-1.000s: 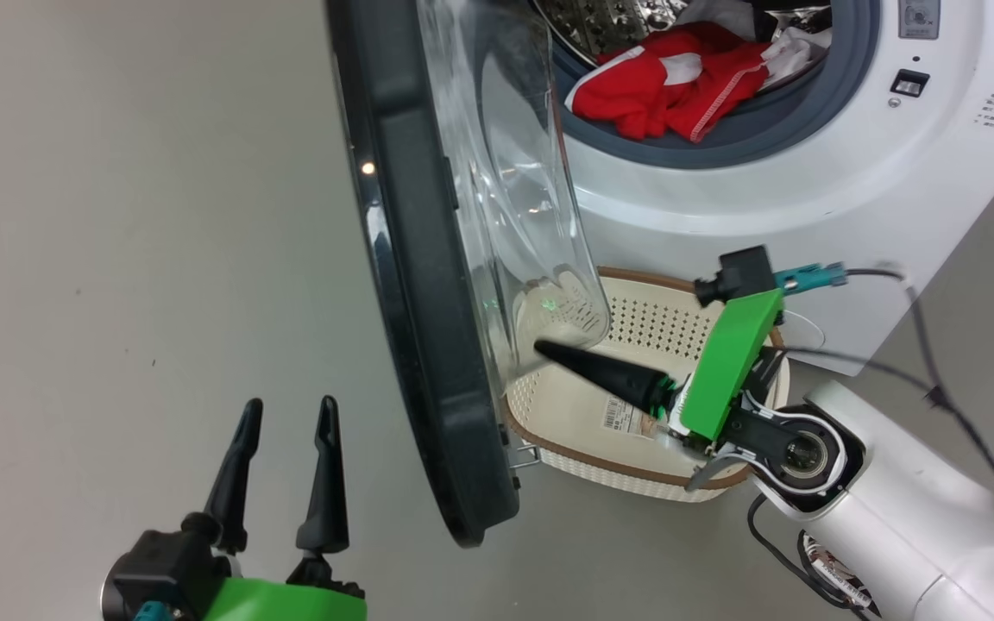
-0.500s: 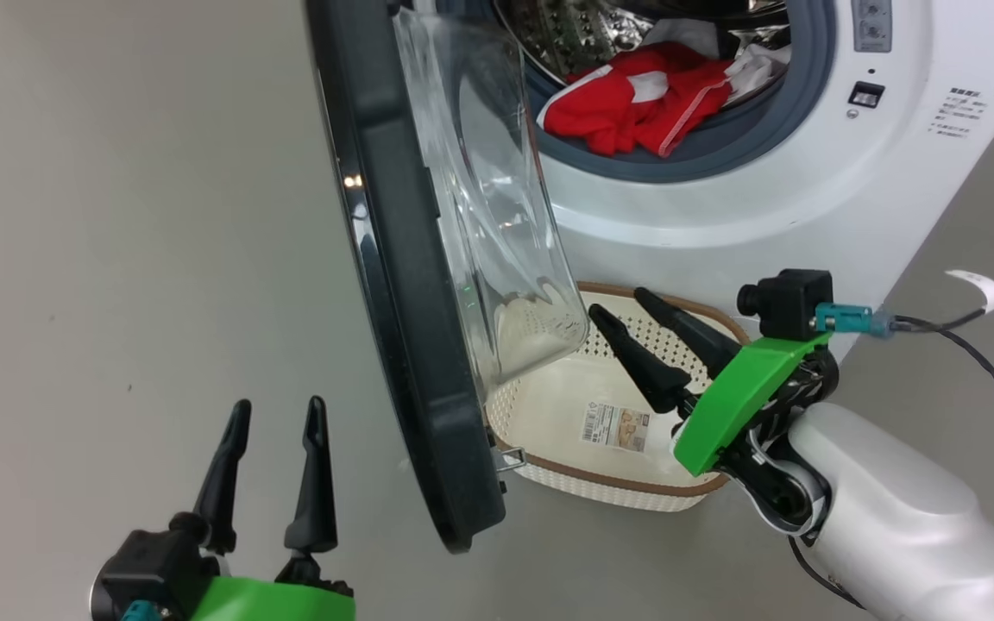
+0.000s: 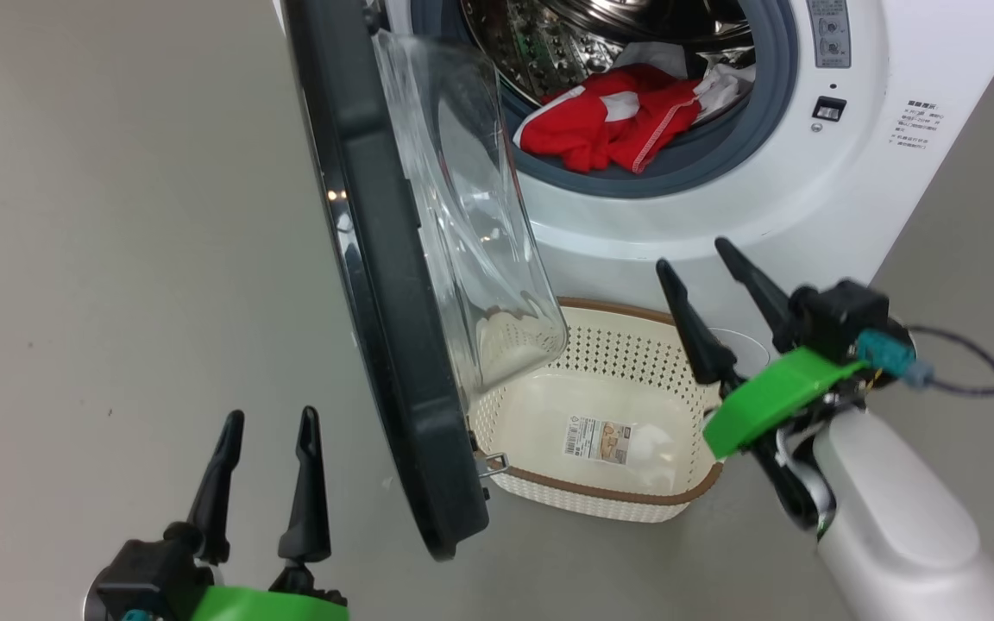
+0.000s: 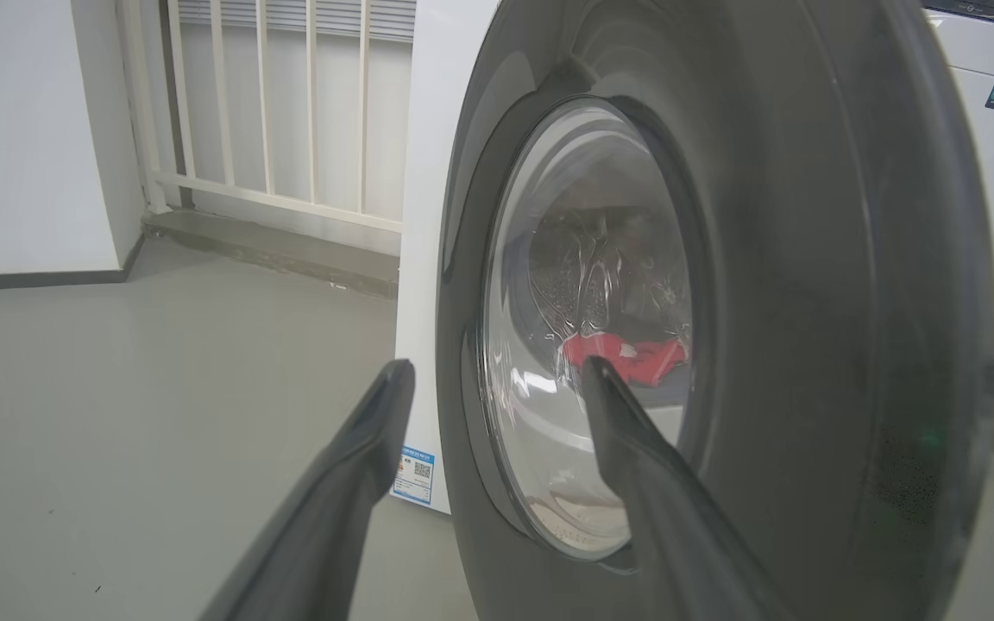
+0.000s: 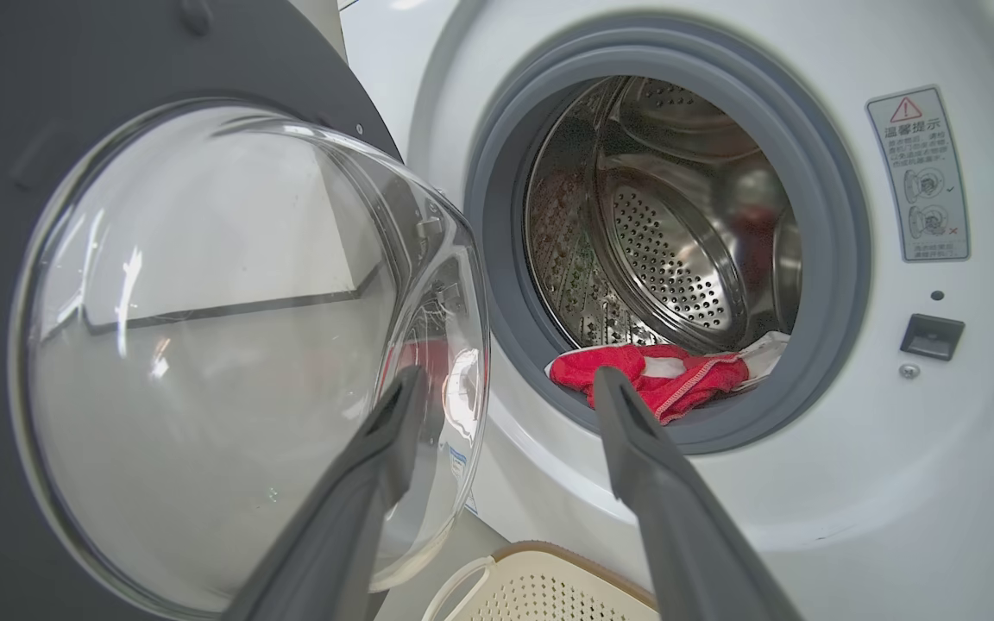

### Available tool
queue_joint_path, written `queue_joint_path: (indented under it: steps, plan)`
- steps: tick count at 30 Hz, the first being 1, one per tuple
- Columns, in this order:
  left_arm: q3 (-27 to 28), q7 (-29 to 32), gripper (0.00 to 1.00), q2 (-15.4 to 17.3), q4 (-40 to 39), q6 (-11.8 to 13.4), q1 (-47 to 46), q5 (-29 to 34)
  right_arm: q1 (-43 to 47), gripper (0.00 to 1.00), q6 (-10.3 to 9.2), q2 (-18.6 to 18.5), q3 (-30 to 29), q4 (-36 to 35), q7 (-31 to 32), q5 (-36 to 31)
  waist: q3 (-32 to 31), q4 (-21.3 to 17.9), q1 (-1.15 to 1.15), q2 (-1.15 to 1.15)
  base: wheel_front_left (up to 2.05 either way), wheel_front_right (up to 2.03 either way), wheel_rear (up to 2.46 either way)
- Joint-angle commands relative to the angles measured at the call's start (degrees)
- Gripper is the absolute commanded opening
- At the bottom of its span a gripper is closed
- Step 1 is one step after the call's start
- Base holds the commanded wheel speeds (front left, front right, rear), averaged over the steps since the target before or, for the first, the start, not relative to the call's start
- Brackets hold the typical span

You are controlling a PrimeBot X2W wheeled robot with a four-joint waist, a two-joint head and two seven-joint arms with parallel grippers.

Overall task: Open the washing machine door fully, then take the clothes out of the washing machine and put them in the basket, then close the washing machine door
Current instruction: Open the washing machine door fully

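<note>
The washing machine (image 3: 816, 216) stands with its door (image 3: 376, 285) swung out, edge-on toward me, its glass bowl (image 3: 471, 233) bulging right. Red and white clothes (image 3: 613, 125) lie at the drum's front lip, also in the right wrist view as clothes (image 5: 661, 379). The cream basket (image 3: 592, 496) sits on the floor below the opening, with nothing but its label inside. My right gripper (image 3: 695, 259) is open, raised over the basket's right end, fingers pointing up toward the drum. My left gripper (image 3: 268, 414) is open at lower left, outside the door (image 4: 808, 302), apart from it.
A black cable (image 3: 980, 379) trails from the right wrist across the floor at the right. Grey floor (image 3: 117, 216) stretches left of the door. A white railing (image 4: 281, 103) and wall stand behind, in the left wrist view.
My right gripper moved right, away from the door's glass bowl, opened and turned its fingers up toward the drum opening. The head camera has shifted, moving the whole scene. The left gripper holds still.
</note>
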Motion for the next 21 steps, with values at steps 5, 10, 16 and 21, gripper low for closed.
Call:
queue_joint_path:
  steps: [5, 10, 16, 21]
  plan:
    - [2.14, -0.28, 1.00, 0.82, -1.87, 0.01, -0.28, 0.78, 6.83, 1.00, 0.28, 3.80, -6.55, -7.17, -0.36, -9.22, -0.39, -0.10, 0.00, 0.00, 0.00, 0.00, 0.00]
    - [2.12, -0.28, 1.00, 0.82, -2.56, 0.46, 0.03, 0.82, 10.98, 1.00, 0.28, 4.36, -8.74, -11.67, -0.36, -11.50, -0.47, -0.31, 0.00, 0.00, 0.00, 0.00, 0.00]
    - [2.35, -0.28, 1.00, 0.82, -3.33, 0.99, 0.35, 1.61, 14.71, 1.00, 0.28, 4.39, -9.22, -16.17, -0.36, -11.48, -0.18, -0.94, 0.00, 0.00, 0.00, 0.00, 0.00]
    - [2.25, -0.28, 1.00, 0.82, -3.68, 1.39, 0.67, 1.57, 17.56, 1.00, 0.28, 4.40, -9.83, -18.62, -0.37, -11.77, -0.44, -1.25, 0.00, 0.00, 0.00, 0.00, 0.00]
